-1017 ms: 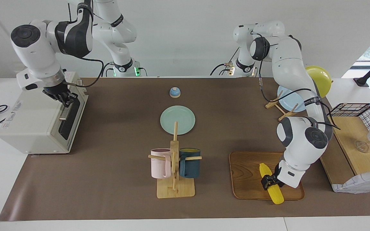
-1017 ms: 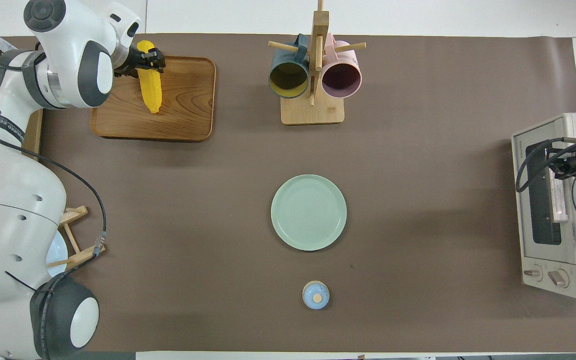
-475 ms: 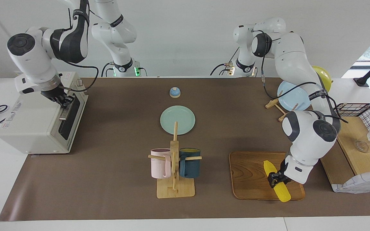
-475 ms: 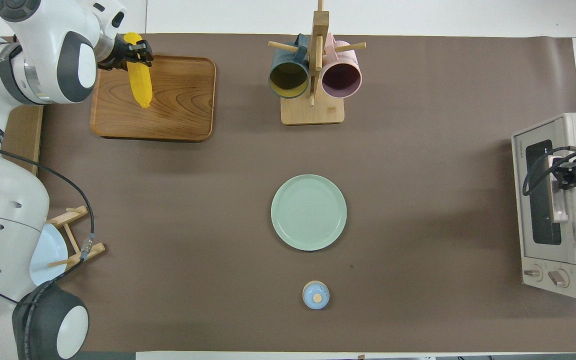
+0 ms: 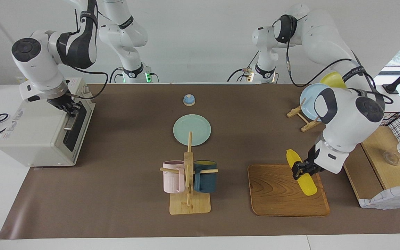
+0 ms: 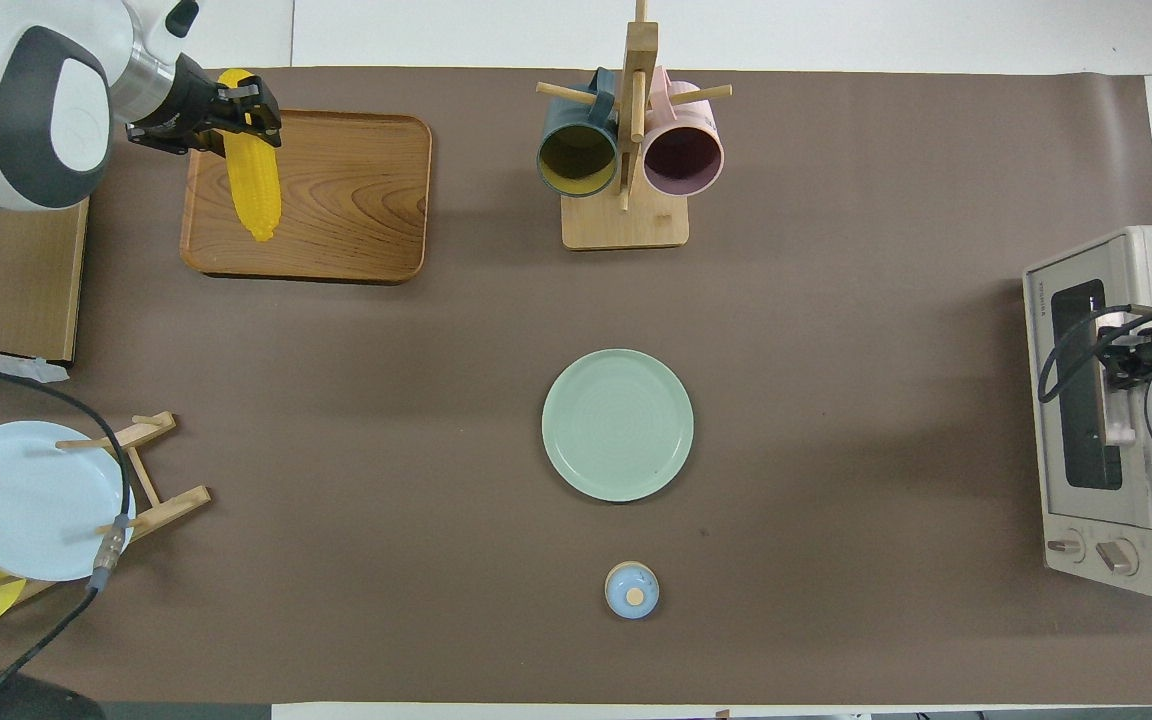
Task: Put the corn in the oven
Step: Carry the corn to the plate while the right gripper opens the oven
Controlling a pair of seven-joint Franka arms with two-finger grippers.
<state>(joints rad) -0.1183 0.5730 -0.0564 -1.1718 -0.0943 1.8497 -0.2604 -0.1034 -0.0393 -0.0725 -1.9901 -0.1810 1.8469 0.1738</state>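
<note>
the left gripper [image 5: 302, 169] has lifted the corn [image 5: 302, 172], clamped, off the wooden tray [image 5: 276, 194]; right gripper [image 5: 68, 107] stays shut on the oven [image 5: 36, 132] handle [image 5: 71, 119].

A wide band of bare brown mat [image 6: 836, 300] runs across the middle of the overhead frame, from the wooden tray [image 6: 356, 230] at upper left to the oven [image 6: 1116, 430] at the right edge. Only the green plate [image 6: 617, 425] lies flat at its centre, with the small blue bell [image 6: 631, 589] below it. The tall mug rack [image 6: 626, 140] stands at top centre, and the right gripper [image 5: 69, 108] sits against the oven's closed door [image 5: 75, 128], blocking its front.
</note>
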